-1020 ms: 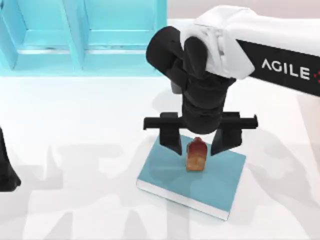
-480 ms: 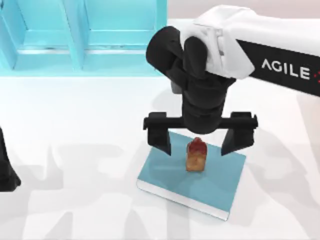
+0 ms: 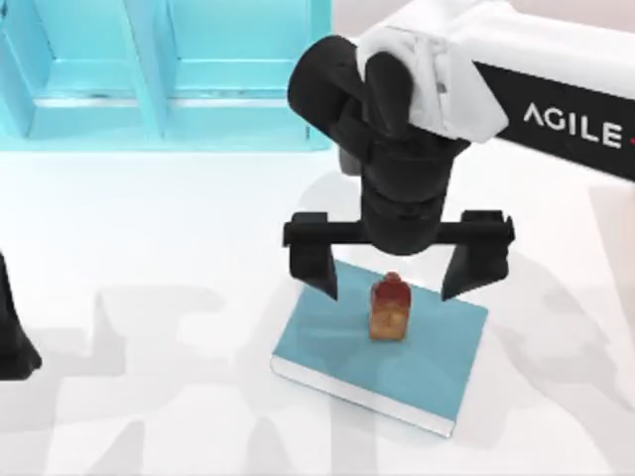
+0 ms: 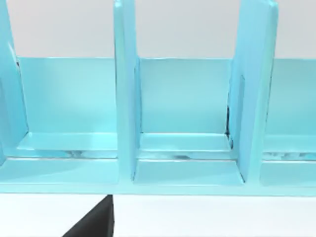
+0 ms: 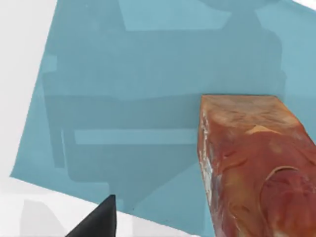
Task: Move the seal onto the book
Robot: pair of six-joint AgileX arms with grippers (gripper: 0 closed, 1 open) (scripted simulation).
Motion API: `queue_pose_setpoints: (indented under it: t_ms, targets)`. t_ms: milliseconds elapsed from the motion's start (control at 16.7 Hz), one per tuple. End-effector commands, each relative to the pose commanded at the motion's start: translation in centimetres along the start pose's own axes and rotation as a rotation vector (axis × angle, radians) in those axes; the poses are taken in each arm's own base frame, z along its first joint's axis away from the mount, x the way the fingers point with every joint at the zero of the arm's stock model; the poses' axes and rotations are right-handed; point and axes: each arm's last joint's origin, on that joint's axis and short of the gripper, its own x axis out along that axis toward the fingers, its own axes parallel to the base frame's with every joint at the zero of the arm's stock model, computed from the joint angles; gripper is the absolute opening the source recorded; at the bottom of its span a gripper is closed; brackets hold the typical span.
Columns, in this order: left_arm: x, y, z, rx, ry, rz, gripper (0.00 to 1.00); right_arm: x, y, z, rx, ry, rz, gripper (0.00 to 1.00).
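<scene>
Seal [image 3: 390, 308] upright on book [image 3: 437, 362], right of centre.

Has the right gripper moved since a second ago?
Yes. The right gripper has opened wider and lifted slightly away from the seal, which stays put on the book.

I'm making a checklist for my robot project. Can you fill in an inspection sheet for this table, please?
Surface: white table, with arm shadows on it.
Job's things: the seal stands upright on the teal book, which lies flat on the table, right of centre.
Clutter: nothing seen.
End effectors: right end effector is open above the seal, one finger on each side, touching nothing. Left arm is parked at the table's left edge.
Cables: nothing seen.
Surroundings: a teal shelf unit with open compartments stands at the table's far left side.
</scene>
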Motion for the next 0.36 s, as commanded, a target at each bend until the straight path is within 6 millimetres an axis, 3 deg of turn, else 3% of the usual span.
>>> queue_pose_setpoints:
  t_ms: [360]
  targets:
    - [0.0,0.0,0.0,0.0,0.0,0.0,1.0,-1.5,-0.1,0.0,0.0,0.0,-0.001,1.0]
